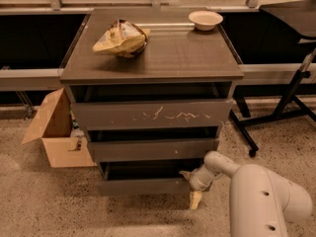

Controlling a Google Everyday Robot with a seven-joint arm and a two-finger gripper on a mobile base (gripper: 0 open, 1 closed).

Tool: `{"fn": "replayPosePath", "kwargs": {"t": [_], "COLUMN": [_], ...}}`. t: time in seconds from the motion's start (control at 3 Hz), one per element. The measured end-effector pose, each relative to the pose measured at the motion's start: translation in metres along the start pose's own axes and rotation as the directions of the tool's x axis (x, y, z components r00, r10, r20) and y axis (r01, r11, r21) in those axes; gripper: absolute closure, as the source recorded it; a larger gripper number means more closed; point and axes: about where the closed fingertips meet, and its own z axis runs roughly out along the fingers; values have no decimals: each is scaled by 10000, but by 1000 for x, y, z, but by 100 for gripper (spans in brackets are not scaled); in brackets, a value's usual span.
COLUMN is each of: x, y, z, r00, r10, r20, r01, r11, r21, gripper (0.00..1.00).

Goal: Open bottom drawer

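The bottom drawer [143, 185] is the lowest of three in a dark grey-brown cabinet. Its plain flat front stands slightly out from the cabinet, with a dark gap above it. My gripper [190, 187] is at the drawer's right end, low near the floor. One pale finger [185, 175] sits at the top edge of the drawer front and the other [195, 199] hangs down below it. My white arm [261, 196] comes in from the lower right.
The top drawer [148, 113] has white scratches; the middle drawer [150, 149] is below it. A crumpled bag [120, 37] and a white bowl [205, 19] sit on the cabinet top. An open cardboard box [54, 132] stands left. A black stand leg [281, 113] is right.
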Motion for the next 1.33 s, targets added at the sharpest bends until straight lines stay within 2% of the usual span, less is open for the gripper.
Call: {"fn": "replayPosePath", "kwargs": {"t": [0.33,0.67,1.33], "x": [3,-9,-38], "y": [8,25,72], "z": [15,14,9], "r00": [9999,9997,9970], "r10": [111,31,132], "r20": [76,257,761], "r01": [-108,-9,1], "r11": [9988,9962,9851], "r21": [-470,-869,-1721], "gripper": [23,44,90]}}
